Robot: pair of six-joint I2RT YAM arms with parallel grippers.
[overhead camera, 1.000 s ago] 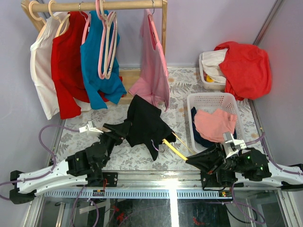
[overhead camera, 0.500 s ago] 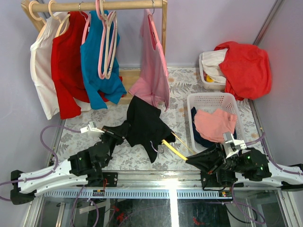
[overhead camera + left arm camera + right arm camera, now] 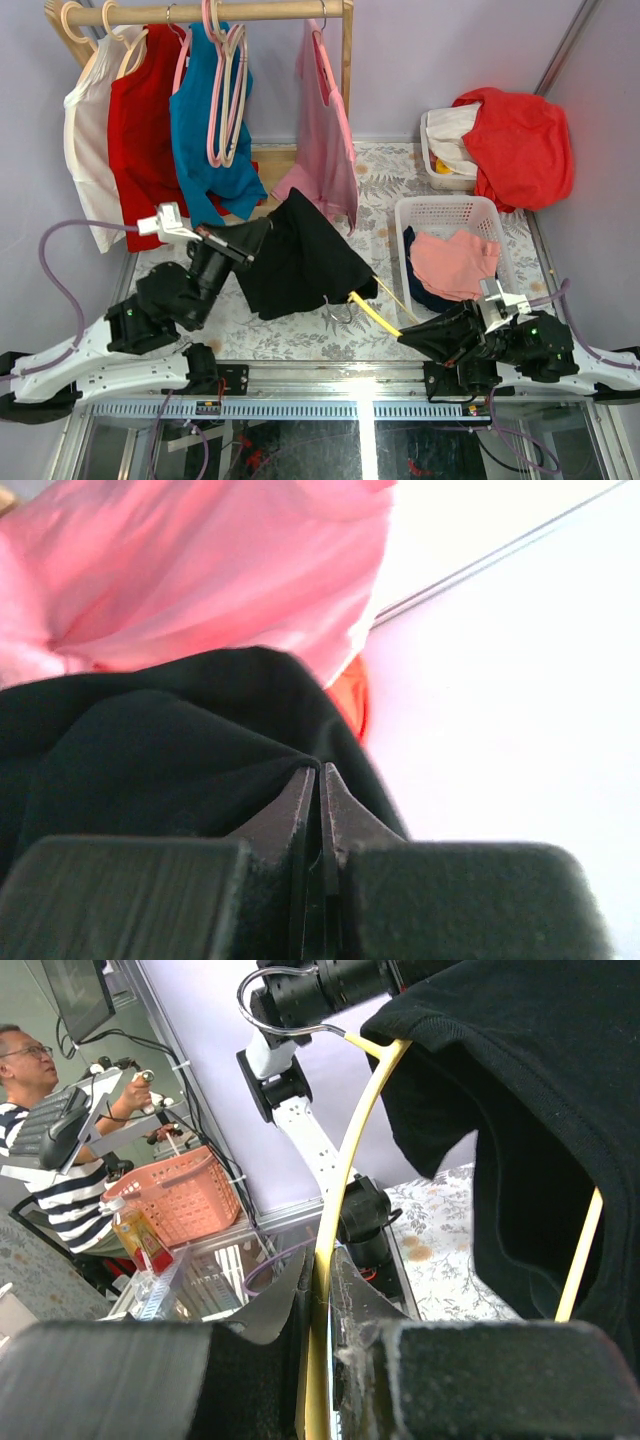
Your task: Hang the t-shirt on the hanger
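Note:
The black t-shirt hangs spread above the table's middle, one side draped over the yellow hanger. My left gripper is raised at the shirt's upper left edge. In the left wrist view the left gripper is shut on a fold of the t-shirt. My right gripper is raised at the right. In the right wrist view the right gripper is shut on one arm of the hanger. The t-shirt covers the hanger's other arm, and its metal hook points away.
A wooden clothes rack at the back holds white, red, teal-blue and pink shirts and pink hangers. A white basket with pink cloth stands at the right. Behind it is a bin under red cloth.
My left gripper has shut on the t-shirt's edge and risen almost straight up, lifting and spreading the cloth. The right gripper has barely moved with the hanger.

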